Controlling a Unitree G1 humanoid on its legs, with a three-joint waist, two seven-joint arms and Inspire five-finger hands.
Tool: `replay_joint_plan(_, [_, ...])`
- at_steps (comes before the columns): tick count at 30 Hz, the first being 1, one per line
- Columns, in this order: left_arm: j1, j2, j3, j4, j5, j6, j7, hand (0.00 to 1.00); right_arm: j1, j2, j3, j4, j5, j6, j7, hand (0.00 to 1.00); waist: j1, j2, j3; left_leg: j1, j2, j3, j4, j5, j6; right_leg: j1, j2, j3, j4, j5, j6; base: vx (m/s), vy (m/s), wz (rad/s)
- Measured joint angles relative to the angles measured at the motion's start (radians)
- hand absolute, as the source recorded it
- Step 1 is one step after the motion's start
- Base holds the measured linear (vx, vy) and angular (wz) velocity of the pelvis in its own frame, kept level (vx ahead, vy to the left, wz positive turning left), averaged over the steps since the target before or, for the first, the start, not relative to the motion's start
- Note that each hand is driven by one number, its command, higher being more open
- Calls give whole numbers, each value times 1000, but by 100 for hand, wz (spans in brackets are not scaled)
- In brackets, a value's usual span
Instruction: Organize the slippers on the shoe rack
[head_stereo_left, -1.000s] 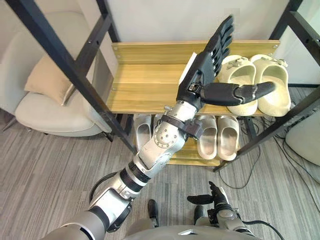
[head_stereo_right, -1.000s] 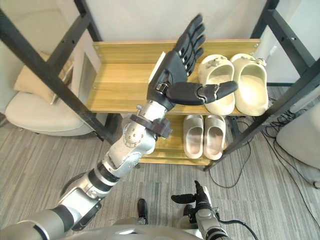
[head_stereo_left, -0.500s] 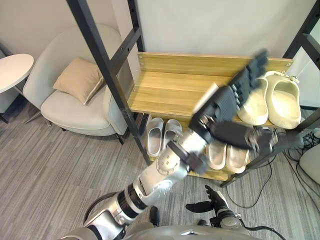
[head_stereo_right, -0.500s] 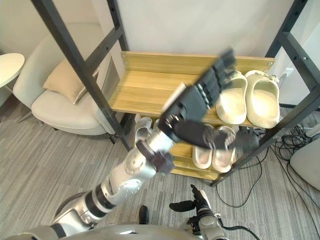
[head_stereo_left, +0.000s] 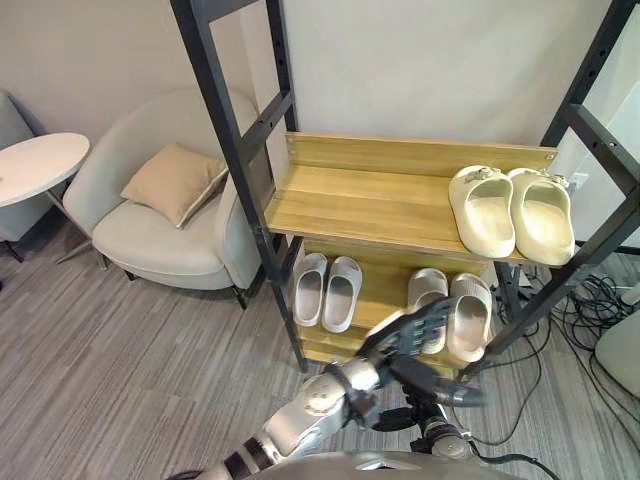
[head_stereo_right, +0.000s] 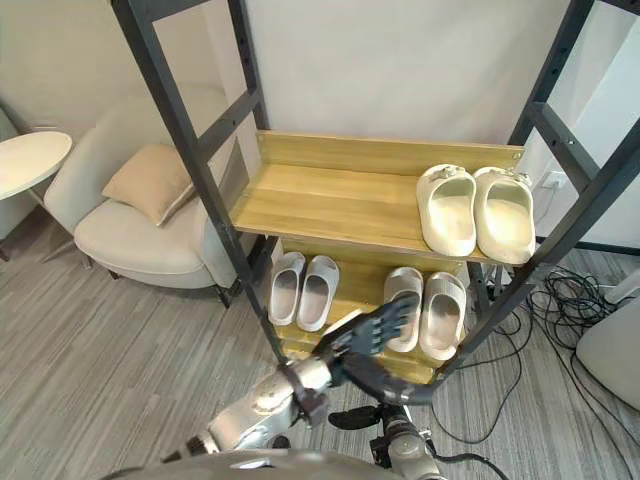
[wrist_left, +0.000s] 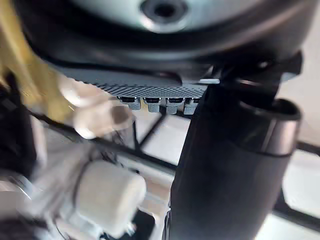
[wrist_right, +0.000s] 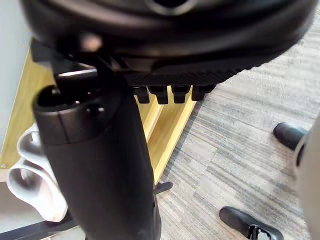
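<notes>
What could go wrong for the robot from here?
The open left robot hand appears just in front of the beige slippers on the lower shelf; a careless swing might knock them off. Its arm could also strike the black rack post beside them.

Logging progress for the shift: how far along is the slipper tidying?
Done: a cream pair sits side by side on the upper shelf, a white pair and a beige pair on the lower shelf. In hand: nothing; the left hand and right hand are open, empty. Left: seemingly nothing.
</notes>
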Motion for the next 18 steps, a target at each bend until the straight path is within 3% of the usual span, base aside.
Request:
replay_joint_plan(4, [128,47,161,95,84,2,0,100,126,10,-63,-124,-23,-82,6,100,4,-26,7,3,2,22,1,-20,-8,-10,-2,18,5,-13,3,61,-7,-11])
replay_joint_plan(12, [128,-12,328,290,261,1,68,100,63,43,-149,-5,-73,-54,0,100,2,-34,2,14,-11,49,5,-40,-2,-4,-10,34,-8,-17,13,81,9,-9])
replay_joint_plan(18, [113,-38,405,390,329,0,137,100,28,66,-152,45,-72,-38,-18,100,3,-20,12,32,-3,56,0,-46,-8,14,-1,40,-13,-21,8,-14,1,-4])
